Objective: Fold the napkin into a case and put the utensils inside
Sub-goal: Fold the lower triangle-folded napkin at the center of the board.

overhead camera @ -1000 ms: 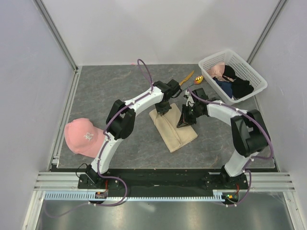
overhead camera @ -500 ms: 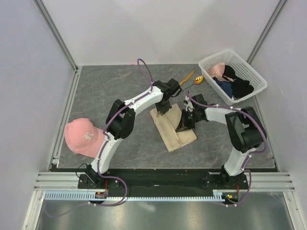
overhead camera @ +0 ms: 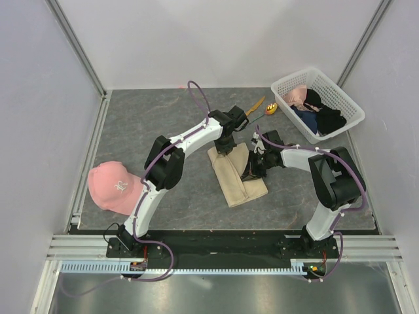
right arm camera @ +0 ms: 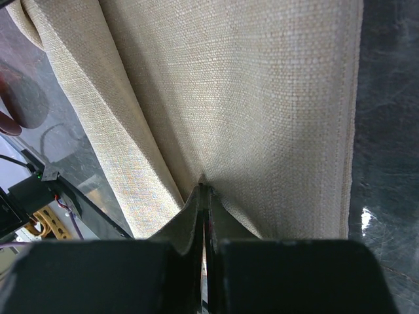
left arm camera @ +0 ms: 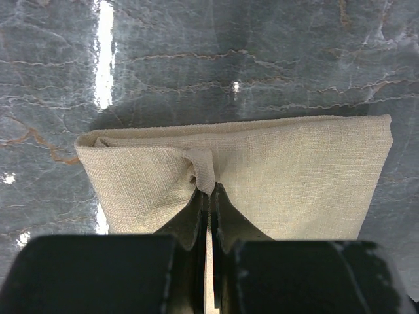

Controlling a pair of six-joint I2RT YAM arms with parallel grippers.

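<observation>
napkin folded; white basket holds dark and pink clothes.

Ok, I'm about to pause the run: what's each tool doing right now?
Left tool: closed, pinching a fold of the napkin.
Right tool: closed, pinching the napkin too.
</observation>
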